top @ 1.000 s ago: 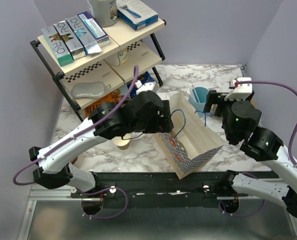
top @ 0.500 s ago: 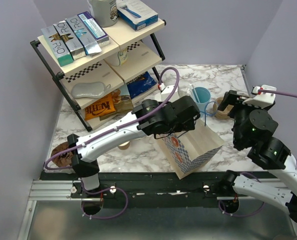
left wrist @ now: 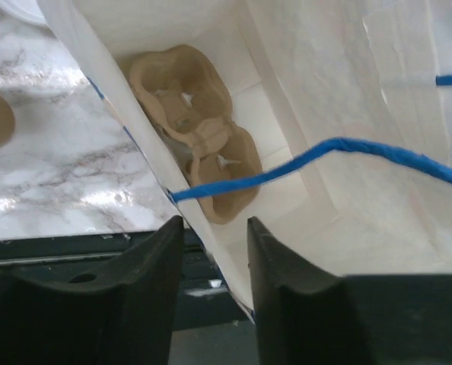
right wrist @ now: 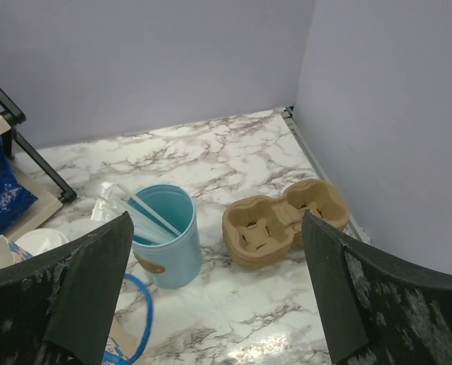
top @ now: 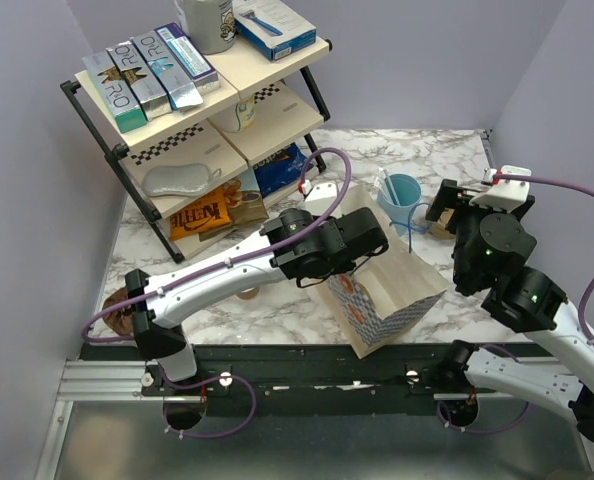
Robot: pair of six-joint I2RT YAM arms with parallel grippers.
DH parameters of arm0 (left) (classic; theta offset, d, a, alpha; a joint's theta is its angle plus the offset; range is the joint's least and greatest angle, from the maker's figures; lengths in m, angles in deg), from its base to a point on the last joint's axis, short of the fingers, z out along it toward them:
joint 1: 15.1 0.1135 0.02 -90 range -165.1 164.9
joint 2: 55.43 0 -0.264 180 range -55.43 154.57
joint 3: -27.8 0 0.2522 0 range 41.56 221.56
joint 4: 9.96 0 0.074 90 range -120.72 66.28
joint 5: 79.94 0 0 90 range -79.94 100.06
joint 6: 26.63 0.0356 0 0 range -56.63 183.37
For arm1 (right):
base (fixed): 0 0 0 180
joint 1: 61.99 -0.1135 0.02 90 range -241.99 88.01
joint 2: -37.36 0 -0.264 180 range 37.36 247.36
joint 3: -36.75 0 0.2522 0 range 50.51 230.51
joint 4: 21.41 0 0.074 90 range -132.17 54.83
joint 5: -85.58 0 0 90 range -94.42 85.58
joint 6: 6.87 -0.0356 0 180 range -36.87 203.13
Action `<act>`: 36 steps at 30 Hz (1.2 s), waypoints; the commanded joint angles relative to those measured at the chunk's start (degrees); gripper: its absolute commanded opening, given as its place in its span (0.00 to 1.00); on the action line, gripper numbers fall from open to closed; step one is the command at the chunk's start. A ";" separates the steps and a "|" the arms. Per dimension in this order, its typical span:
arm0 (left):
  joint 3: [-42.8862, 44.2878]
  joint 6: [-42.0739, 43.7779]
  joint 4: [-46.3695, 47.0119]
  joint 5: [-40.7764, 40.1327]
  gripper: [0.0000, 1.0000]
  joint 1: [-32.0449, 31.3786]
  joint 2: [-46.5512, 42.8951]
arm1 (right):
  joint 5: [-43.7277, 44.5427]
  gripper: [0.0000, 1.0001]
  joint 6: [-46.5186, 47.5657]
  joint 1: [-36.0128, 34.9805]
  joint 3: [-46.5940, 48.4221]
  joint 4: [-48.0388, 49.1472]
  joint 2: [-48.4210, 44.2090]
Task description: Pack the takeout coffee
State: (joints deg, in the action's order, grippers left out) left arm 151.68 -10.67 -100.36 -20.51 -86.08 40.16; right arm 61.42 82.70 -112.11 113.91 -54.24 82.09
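The tall light-blue paper cup (right wrist: 163,242) stands upright on the white marble-patterned table (right wrist: 211,160), with pale sticks leaning inside it; just beside it, along the table's right edge and short of the far right corner, lies a brown moulded-pulp two-cup carrier (right wrist: 287,223); a blue cord loop (right wrist: 140,308) curls below the cup; the right gripper (right wrist: 216,224) has its dark fingers spread wide, holding nothing.

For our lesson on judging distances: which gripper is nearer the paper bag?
Left. The left gripper sits at the rim of the paper bag; the right gripper hangs apart, by the blue cup.
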 commanded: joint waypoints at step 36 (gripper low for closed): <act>7.73 52.24 2.90 17.03 0.00 7.35 -2.95 | -12.06 1.00 13.52 4.78 -16.81 35.42 -7.90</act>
State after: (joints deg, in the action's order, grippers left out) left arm 154.85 37.75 -99.18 -4.38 -78.45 38.98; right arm 51.15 94.94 -107.61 98.12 -27.90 75.79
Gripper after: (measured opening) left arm 0.009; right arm 0.998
